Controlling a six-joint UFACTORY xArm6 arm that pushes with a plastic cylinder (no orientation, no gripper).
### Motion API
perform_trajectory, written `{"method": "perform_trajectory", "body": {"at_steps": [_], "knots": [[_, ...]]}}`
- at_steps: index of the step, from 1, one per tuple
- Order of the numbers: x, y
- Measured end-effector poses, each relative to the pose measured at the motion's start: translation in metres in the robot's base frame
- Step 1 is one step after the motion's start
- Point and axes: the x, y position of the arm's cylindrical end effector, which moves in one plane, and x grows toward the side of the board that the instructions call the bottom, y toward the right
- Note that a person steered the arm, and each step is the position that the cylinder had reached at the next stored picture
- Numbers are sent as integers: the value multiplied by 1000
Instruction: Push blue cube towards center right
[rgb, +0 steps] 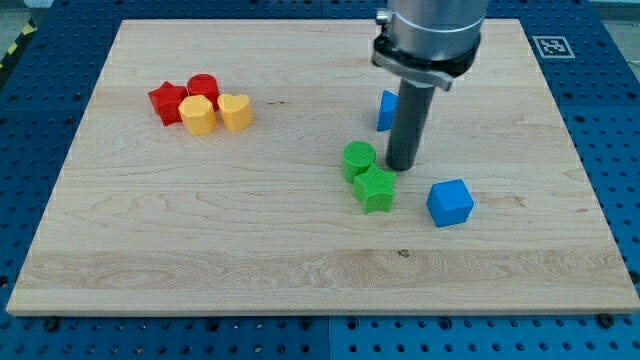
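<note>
1. My tip (401, 166) is a bare rod with no gripper to open or close; it rests just right of the green cylinder (358, 158) and above the green star (376, 189).
2. The blue cube (449, 202) sits on the surface (250, 250), right of centre, near the tip's lower right, apart from it.
3. Another blue block (386, 110) shows behind the rod.
4. Red and yellow blocks (200, 105) cluster at upper left.

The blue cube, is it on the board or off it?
On the board. The blue cube sits flat on the wooden board, right of the green star, apart from my tip.
</note>
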Motion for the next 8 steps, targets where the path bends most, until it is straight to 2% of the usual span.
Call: {"method": "perform_trajectory", "body": {"at_steps": [1, 2, 3, 5, 6, 7, 8], "knots": [[7, -36], [7, -39], [-9, -22], [-13, 75], [7, 111], [63, 116], [97, 101]]}}
